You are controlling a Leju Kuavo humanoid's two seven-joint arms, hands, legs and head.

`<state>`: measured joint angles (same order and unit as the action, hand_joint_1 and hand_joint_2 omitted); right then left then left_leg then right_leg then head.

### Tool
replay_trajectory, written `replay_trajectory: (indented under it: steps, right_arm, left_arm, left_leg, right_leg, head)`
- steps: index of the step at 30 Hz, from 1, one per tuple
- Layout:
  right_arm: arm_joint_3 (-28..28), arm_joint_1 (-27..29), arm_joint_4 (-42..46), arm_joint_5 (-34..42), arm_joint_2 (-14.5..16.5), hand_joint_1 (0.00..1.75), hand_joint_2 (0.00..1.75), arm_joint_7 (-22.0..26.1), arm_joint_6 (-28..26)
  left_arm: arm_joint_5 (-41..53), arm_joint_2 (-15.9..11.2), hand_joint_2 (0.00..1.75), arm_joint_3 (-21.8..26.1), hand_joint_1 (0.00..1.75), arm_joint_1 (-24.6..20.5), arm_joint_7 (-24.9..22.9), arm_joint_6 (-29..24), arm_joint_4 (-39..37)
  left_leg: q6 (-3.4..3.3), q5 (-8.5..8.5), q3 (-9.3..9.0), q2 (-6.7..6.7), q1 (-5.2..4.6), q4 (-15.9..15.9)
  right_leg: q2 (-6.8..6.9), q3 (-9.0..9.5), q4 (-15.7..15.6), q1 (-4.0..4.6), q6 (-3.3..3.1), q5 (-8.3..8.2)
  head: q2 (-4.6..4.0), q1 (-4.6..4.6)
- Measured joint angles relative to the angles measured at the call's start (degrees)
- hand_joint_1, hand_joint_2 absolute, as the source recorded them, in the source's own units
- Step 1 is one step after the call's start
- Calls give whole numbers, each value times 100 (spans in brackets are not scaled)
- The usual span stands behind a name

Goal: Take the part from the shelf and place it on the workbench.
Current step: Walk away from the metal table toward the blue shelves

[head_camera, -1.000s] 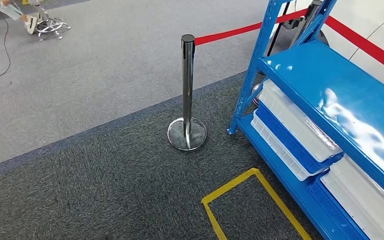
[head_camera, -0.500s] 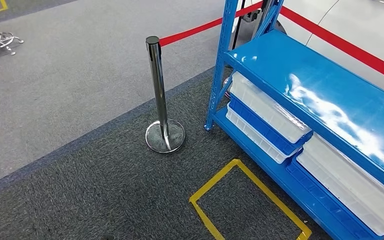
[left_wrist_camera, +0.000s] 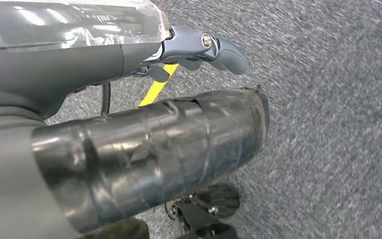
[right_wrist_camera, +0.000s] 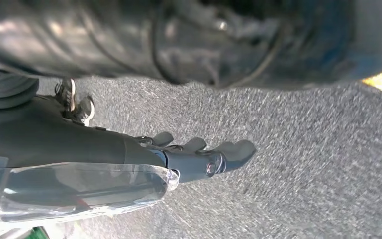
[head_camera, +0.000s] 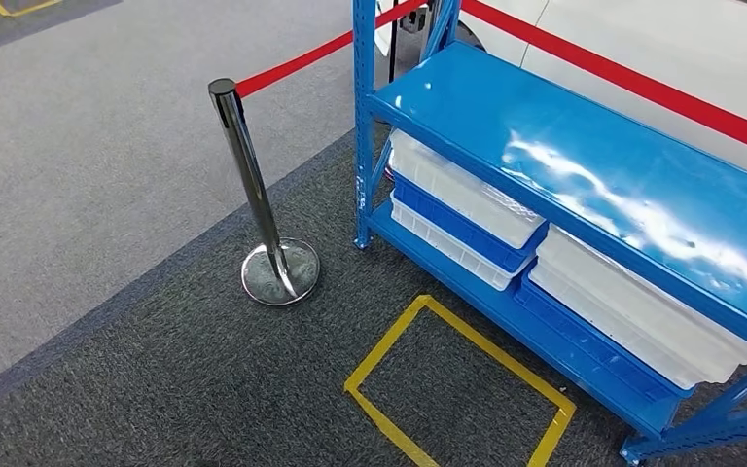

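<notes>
Workshop floor: blue shelf (head_camera: 584,185), barrier post (head_camera: 253,185).

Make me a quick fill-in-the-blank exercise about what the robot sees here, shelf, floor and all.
1. The shelf is painted ____.
2. The tape square on the carpet is ____.
3. The belt clipped to the chrome post is ____.
4. The white trays sit ____ the glossy top board.

Missing words: blue; yellow; red; under
</notes>
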<state>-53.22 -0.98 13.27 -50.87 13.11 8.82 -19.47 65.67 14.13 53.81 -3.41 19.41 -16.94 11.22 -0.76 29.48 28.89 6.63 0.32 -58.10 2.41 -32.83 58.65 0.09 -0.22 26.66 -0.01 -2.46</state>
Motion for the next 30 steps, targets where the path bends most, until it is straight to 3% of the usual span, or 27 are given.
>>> replay_trajectory:
  steps: [2,4,6,7,9,10,11,13,15,16,17,19,21,22,23,24,26,27,28,30]
  right_arm:
    - [-1,-1,-1,0,0,0,0,0,0]
    - [-2,-10,-2,0,1,0,0,-1,0]
    - [-2,-10,-4,0,2,0,0,-1,0]
    - [-2,-6,-5,0,2,0,0,-1,0]
    - [-2,-2,-7,1,4,0,0,-1,0]
    - [-2,-4,-8,0,7,0,0,-1,0]
    - [-2,-11,-8,0,10,0,0,-1,0]
    - [-2,-13,-9,-1,13,0,0,-1,0]
    - [-2,5,-10,-1,11,0,0,-1,-1]
    - [-2,14,-11,-1,10,0,0,-1,-1]
    - [-2,16,-13,0,9,0,0,-1,-2]
    - [-2,5,-14,0,9,0,0,-1,-1]
    - [-2,-4,-14,1,9,0,0,-1,0]
    - [-2,-3,-14,1,9,0,0,-1,0]
    - [-2,3,-14,1,9,0,0,-1,0]
    - [-2,8,-14,0,9,0,0,-1,1]
    - [-2,4,-14,-11,9,0,0,8,19]
    - [-2,-5,-14,-20,9,0,0,15,34]
    - [-1,-14,-15,-28,8,0,0,22,53]
    - [0,-21,-16,-36,7,0,0,27,78]
  left_arm:
    - [1,-1,0,0,0,-3,2,-1,0]
    - [1,-1,0,1,0,10,1,-1,0]
    - [0,-2,0,3,0,29,-2,-1,-1]
    - [0,-2,0,4,0,35,-2,-1,-1]
    - [0,-2,0,4,0,35,-2,-1,0]
    - [0,-5,0,7,0,36,-3,-1,0]
    - [0,-7,0,10,0,36,-2,-2,0]
    - [2,-10,0,18,0,29,-3,-1,0]
    - [3,-4,0,22,0,16,-3,-1,0]
    - [3,-2,0,24,0,14,-3,-1,0]
    - [2,1,0,26,0,14,-2,-2,1]
    - [3,-1,0,30,0,22,0,-2,2]
    - [3,-2,0,35,0,40,-1,-2,2]
    - [2,-2,0,37,0,44,-2,-2,2]
    - [2,-2,0,37,0,41,-2,-2,2]
    - [0,-1,0,37,0,36,2,-2,2]
    - [-6,-1,0,38,0,28,36,-1,2]
    - [-12,-1,0,40,0,21,59,-1,2]
    - [-17,-1,0,42,0,14,79,1,2]
    - [-22,1,0,45,0,-9,96,3,1]
  left_leg:
    - [56,182,87,-234,14,-245]
    - [93,566,407,-536,32,-936]
    - [110,788,735,-608,36,-1591]
    - [107,724,782,-611,36,-1648]
    - [79,304,565,-681,37,-1099]
    - [54,107,396,-826,40,-690]
    - [36,-25,262,-964,47,-348]
    - [6,-73,164,-1139,42,-65]
    - [-37,-106,144,-1024,42,-20]
    - [-75,-132,131,-953,56,13]
    - [-113,-159,119,-870,70,48]
    - [-159,-181,120,-705,75,83]
    - [-164,-170,128,-525,66,79]
    - [-160,-160,125,-441,64,77]
    - [-151,-150,115,-368,64,74]
    - [-136,-136,99,-307,65,71]
    - [-87,-97,60,-203,51,62]
    - [-53,-78,41,-158,40,58]
    - [-20,-64,24,-114,30,58]
    - [51,-46,-13,-38,28,68]
  right_leg:
    - [-114,24,-64,-43,-73,-45]
    - [-241,21,-81,-59,-117,-71]
    - [-394,2,-66,-50,-128,-77]
    - [-475,-2,-53,-47,-128,-77]
    - [-641,-4,-19,-46,-119,-71]
    - [-716,-13,5,-43,-106,-65]
    - [-787,-32,32,-40,-85,-61]
    - [-902,-84,58,-50,-17,-71]
    - [-1007,-122,49,-70,63,-97]
    - [-955,-147,89,-65,93,-67]
    - [-826,-216,224,-55,120,28]
    - [-461,-506,832,-48,168,388]
    - [-302,-830,1517,-76,217,673]
    - [-274,-869,1626,-93,234,666]
    - [-247,-785,1499,-108,245,549]
    - [-196,-587,1155,-119,245,358]
    - [43,-148,346,-97,191,68]
    - [127,-23,104,-74,150,6]
    - [171,17,6,-48,106,4]
    - [57,4,-2,-37,27,-11]
  head:
    - [0,1]
    - [0,2]
    - [1,3]
    - [1,2]
    - [1,3]
    - [0,2]
    - [0,2]
    - [0,1]
    - [0,2]
    - [1,-5]
    - [1,-13]
    - [1,-30]
    - [0,-32]
    - [0,-31]
    - [0,-32]
    - [0,-32]
    - [1,-31]
    - [1,-29]
    - [1,-29]
    - [0,-28]
